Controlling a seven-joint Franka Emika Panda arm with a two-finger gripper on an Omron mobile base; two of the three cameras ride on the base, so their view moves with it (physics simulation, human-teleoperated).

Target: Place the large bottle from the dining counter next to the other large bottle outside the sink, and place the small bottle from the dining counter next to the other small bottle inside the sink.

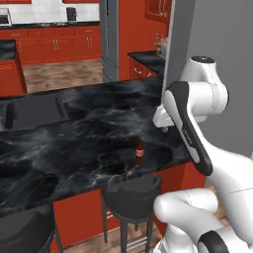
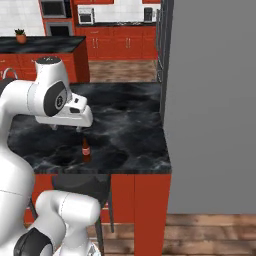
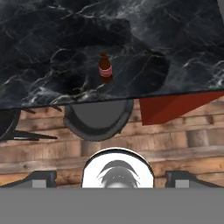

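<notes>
Fingers (image 3: 41, 179) of the gripper (image 3: 114, 180) stand wide apart at the bottom of the hand view, holding and touching nothing. Below them lie a wooden floor and a black bar stool (image 3: 97, 118). Beyond the stool, a small brown bottle (image 3: 104, 68) with a red label stands upright near the edge of the dining counter (image 3: 183, 39). The right base view shows the hand hanging above the bottle, apart from it. The left base view adds a dark rectangular sink (image 1: 34, 111), well apart from the bottle.
</notes>
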